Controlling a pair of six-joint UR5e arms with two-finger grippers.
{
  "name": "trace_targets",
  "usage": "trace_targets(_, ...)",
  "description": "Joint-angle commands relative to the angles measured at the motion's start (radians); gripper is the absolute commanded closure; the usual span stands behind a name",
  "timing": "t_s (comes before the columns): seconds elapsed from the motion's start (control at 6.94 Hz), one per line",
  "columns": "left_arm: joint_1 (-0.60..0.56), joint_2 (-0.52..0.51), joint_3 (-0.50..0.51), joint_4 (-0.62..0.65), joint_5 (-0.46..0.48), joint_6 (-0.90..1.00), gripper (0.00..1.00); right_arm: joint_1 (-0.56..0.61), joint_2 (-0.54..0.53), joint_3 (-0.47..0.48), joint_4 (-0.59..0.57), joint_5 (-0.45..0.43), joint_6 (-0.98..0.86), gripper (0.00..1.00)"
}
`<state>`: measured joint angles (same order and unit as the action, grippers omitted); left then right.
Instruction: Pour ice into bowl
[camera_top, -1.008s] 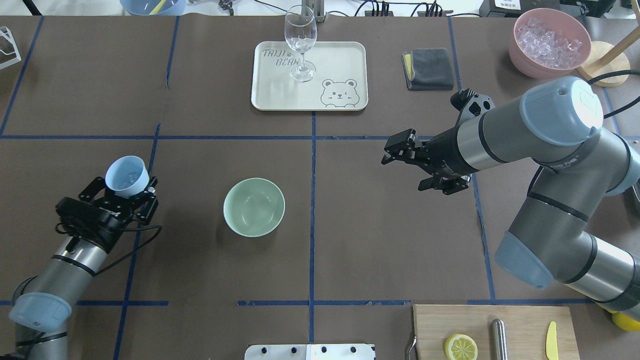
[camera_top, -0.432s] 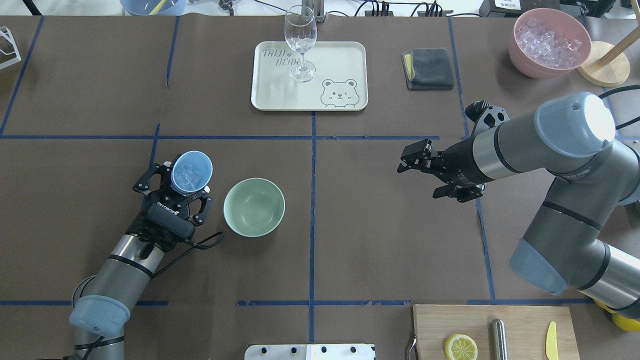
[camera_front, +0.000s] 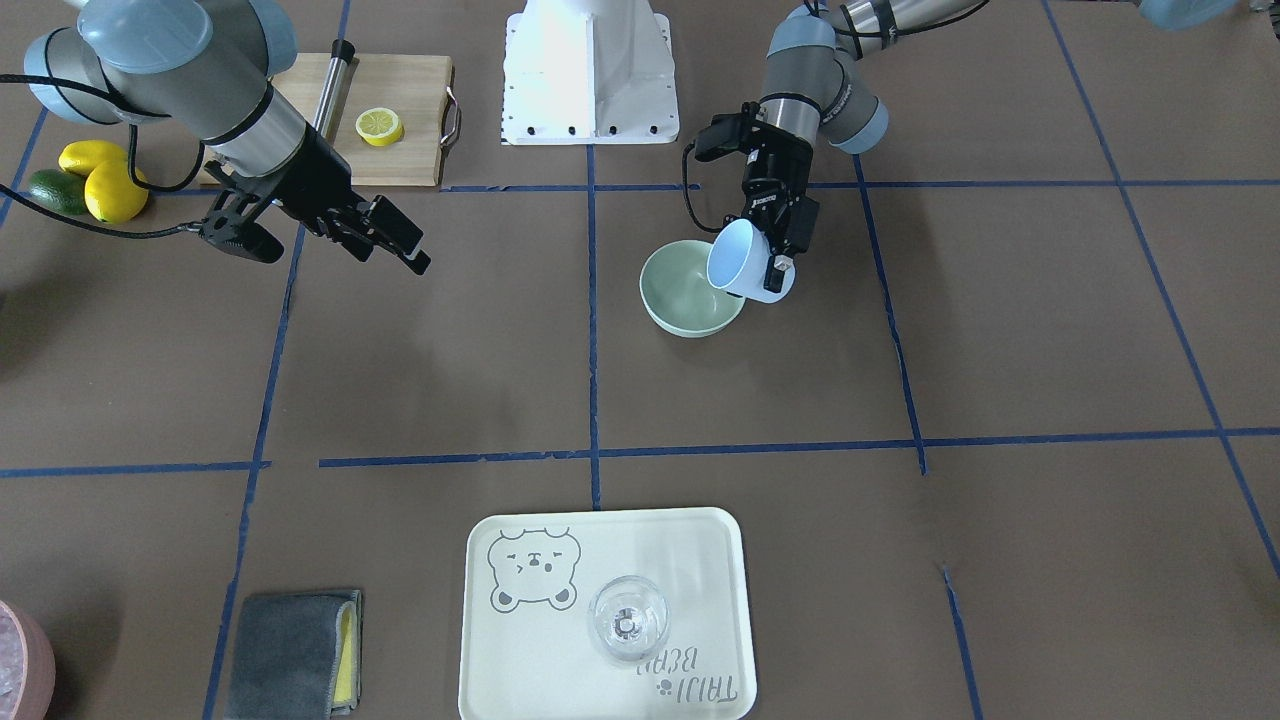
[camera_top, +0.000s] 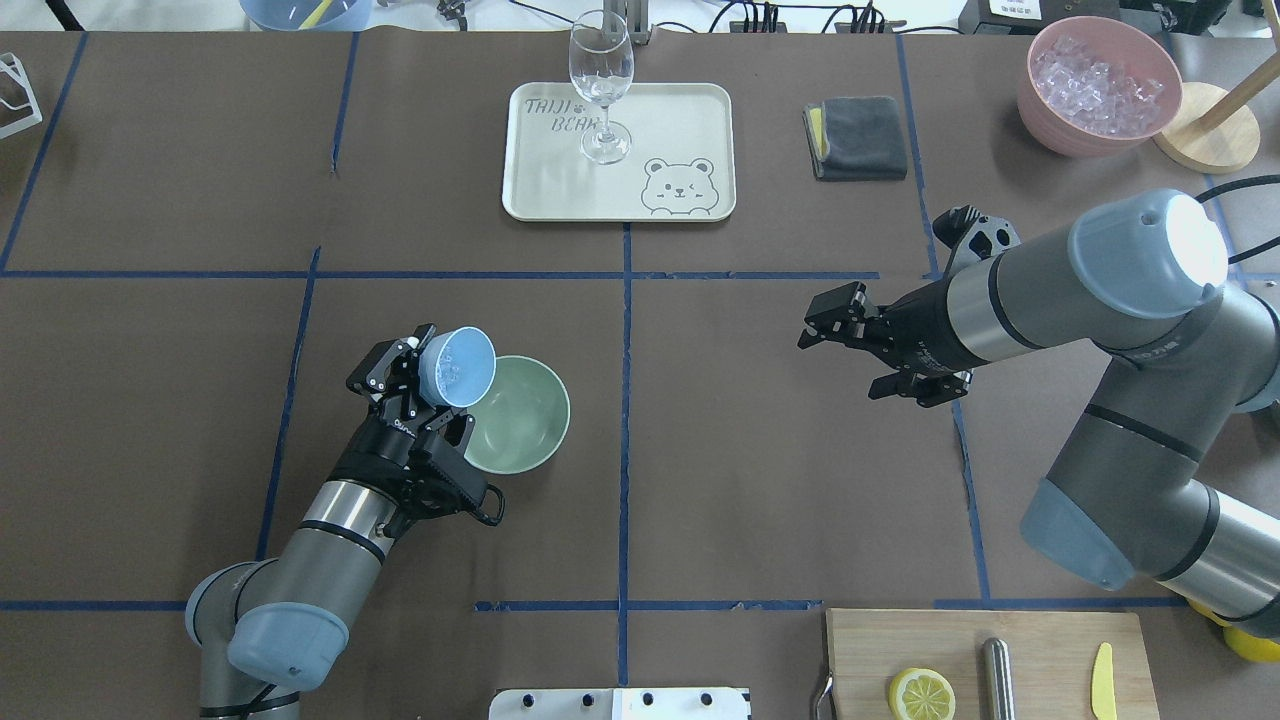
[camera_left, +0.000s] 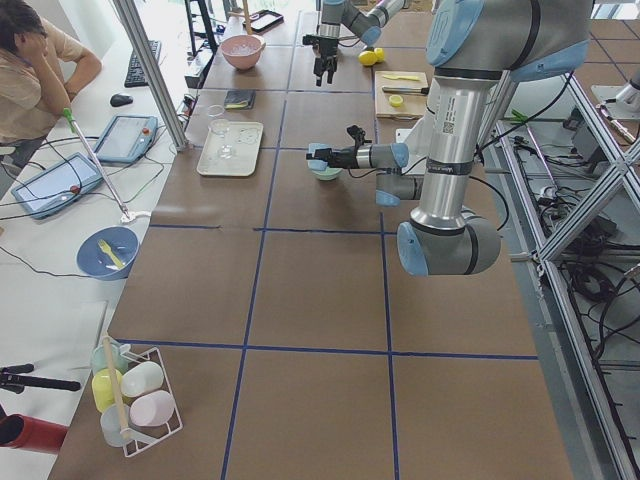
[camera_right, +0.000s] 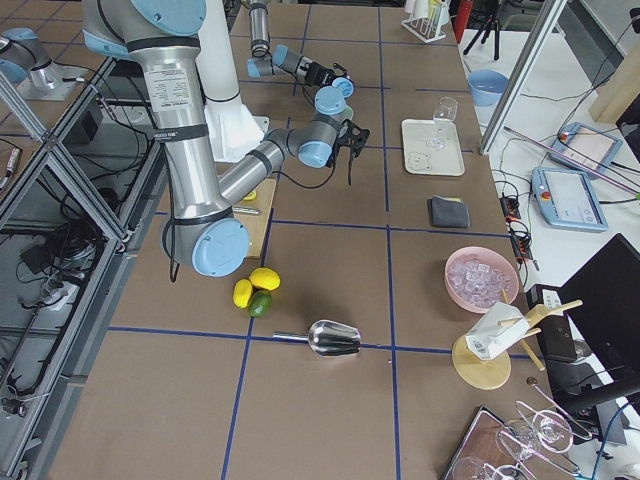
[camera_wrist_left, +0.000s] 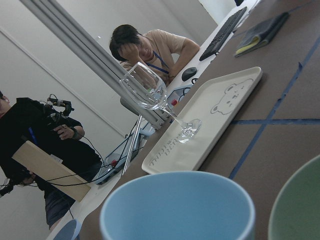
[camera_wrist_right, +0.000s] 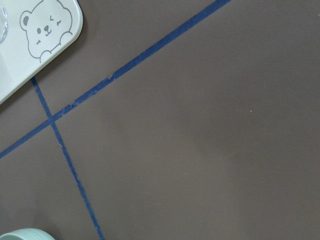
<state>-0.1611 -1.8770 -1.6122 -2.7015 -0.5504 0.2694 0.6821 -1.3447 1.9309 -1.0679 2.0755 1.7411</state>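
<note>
The pale mint-green bowl (camera_top: 525, 425) stands left of the table's centre and looks empty; it also shows in the front view (camera_front: 675, 290). My left gripper (camera_top: 425, 392) is shut on a light blue cup (camera_top: 458, 366) and holds it tilted over the bowl's left rim, mouth toward the bowl. Small clear ice cubes (camera_top: 450, 374) lie inside the cup. In the left wrist view the cup's rim (camera_wrist_left: 177, 205) fills the bottom and the bowl's edge (camera_wrist_left: 300, 210) is at the right. My right gripper (camera_top: 838, 365) is open and empty, above the table right of centre.
A cream tray (camera_top: 680, 120) with a wine glass (camera_top: 600, 80) stands at the back centre. A grey cloth (camera_top: 855, 137) and a pink bowl of ice (camera_top: 1100, 85) are at the back right. A cutting board (camera_top: 1040, 640) with a lemon slice is at the front right.
My left arm has carried the blue cup rightward from the table's left to the bowl's left rim and tilted it. My right arm has drawn back a little to the right.
</note>
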Motion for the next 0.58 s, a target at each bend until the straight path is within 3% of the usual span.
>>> trace_targets(0.0, 0.002, -0.008, -0.028, 0.203, 0.061, 0.244, 1.0, -0.001, 0.002, -0.01, 0.002, -0.002, 0.005, 0.0)
trace_targets(0.14, 0.003, -0.008, -0.063, 0.37, 0.125, 0.342, 1.0, -0.001, 0.004, -0.007, 0.002, -0.002, 0.011, 0.0)
trace_targets(0.43, 0.003, -0.008, -0.08, 0.434, 0.145, 0.469, 1.0, 0.001, -0.002, -0.012, 0.002, -0.005, 0.012, 0.0)
